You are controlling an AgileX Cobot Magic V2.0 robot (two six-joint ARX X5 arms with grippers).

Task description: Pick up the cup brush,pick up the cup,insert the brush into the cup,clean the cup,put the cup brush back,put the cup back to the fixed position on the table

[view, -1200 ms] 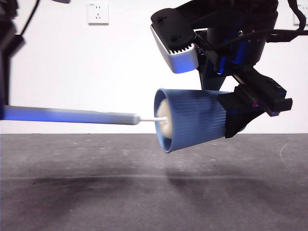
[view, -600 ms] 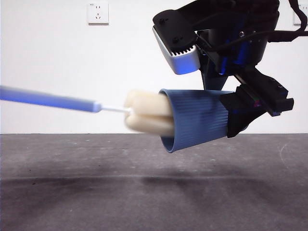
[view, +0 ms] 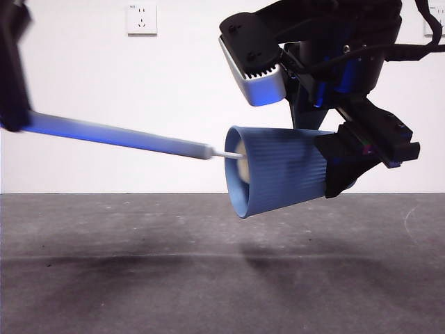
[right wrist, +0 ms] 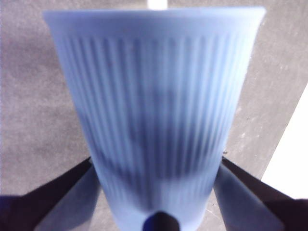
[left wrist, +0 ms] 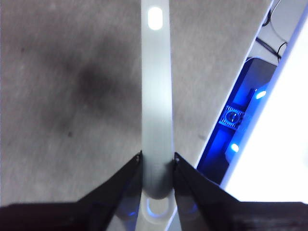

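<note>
You see that the cup brush (view: 125,137), pinched by the left gripper (left wrist: 157,163), has pushed back into the cup (view: 278,170) clamped sideways above the table (view: 208,278) by the right gripper (right wrist: 156,192), so scrubbing continues.

low front view level across table (view: 208,278), wrist views close above it

we see a white wall (view: 139,104) behind the work area, with a white power socket (view: 142,19) high up and part of a second white plate (view: 434,28) at the far edge. in the left wrist view, a blue-lit device (left wrist: 238,120) with cables (left wrist: 269,29) sits beyond the surface's edge.
</note>
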